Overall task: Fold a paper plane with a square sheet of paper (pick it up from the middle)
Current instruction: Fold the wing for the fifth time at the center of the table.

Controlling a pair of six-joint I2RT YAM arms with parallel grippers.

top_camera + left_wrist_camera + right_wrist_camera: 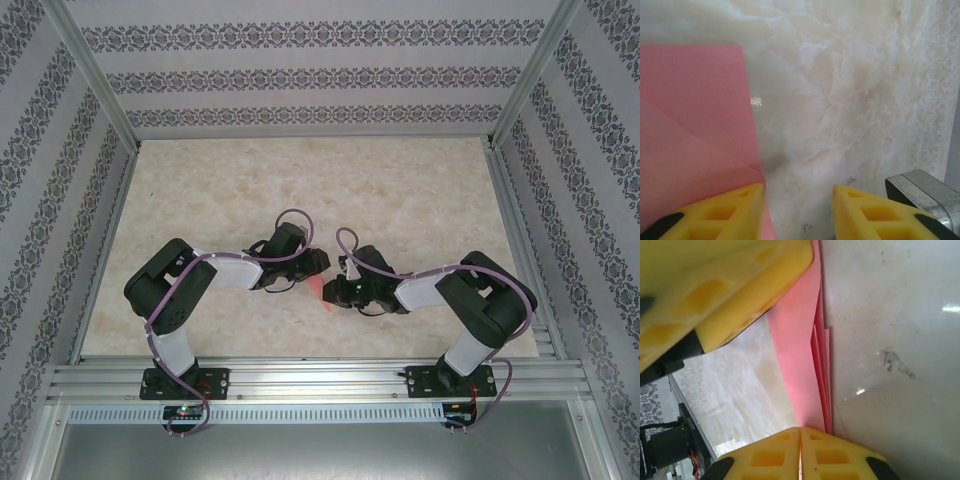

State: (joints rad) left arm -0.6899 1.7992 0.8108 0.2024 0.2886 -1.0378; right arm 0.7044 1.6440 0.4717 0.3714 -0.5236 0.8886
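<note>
Left gripper (312, 266), near the middle of the table (300, 170): jaws parted with bare marble between them, one finger (720, 212) overlapping the corner of the pink sheet of paper (690, 125). The sheet, folded into layers, sits between the two grippers. Right gripper (800, 432): jaws closed tip to tip, with the folded edge reaching the tips; a pinch cannot be confirmed.

A pale marble-patterned table (400, 190) carries a folded pink-red sheet of paper (321, 292) near its front middle.
</note>
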